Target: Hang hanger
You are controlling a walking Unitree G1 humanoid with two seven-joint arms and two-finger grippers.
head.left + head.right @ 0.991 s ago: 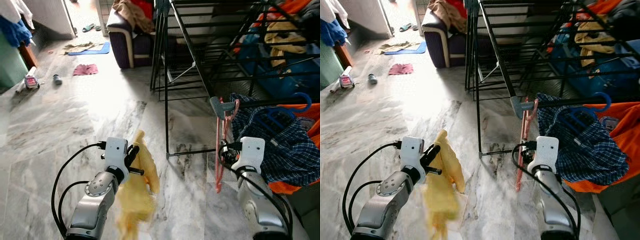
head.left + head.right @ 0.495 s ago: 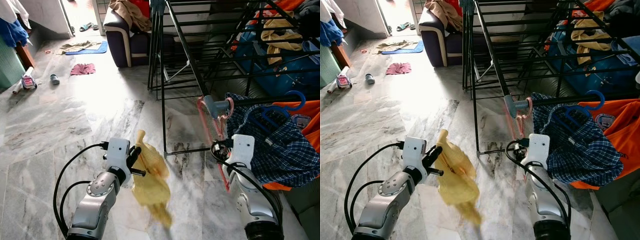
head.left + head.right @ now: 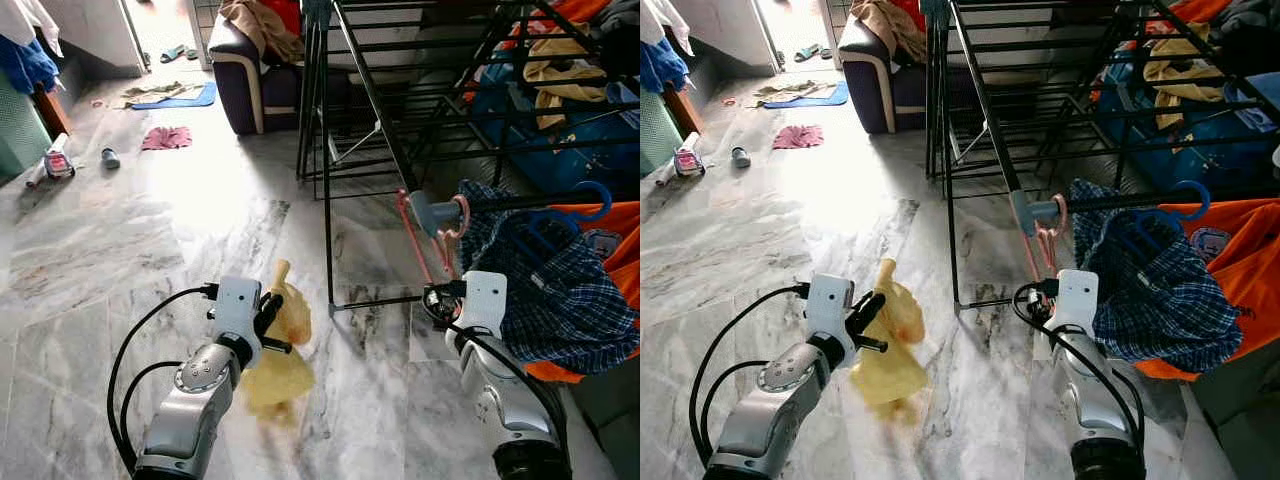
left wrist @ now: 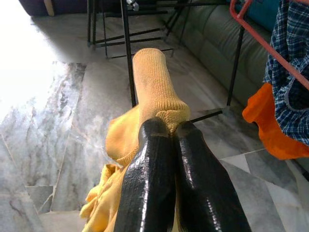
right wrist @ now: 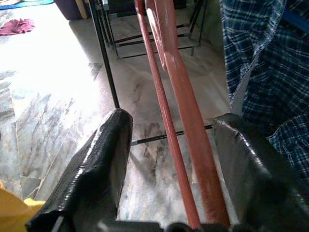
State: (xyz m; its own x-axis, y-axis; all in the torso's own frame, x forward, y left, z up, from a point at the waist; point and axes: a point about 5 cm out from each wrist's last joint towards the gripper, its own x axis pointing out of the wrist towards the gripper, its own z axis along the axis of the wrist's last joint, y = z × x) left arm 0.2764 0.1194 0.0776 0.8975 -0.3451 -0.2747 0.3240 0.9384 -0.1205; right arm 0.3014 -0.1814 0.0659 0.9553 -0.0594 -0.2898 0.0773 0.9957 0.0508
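With its hook over the end of the black metal drying rack's rail [image 3: 530, 203], the pink plastic hanger [image 3: 425, 245] hangs between the right gripper's [image 5: 171, 159] spread, releasing fingers, while the left gripper [image 4: 169, 145] pinches a yellow knitted garment [image 3: 275, 350] clear.

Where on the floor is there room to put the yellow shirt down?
Bare marble floor lies open between the left gripper and the sofa. The floor to the right of it is crowded by the drying rack, with the checked shirt and pink hanger.
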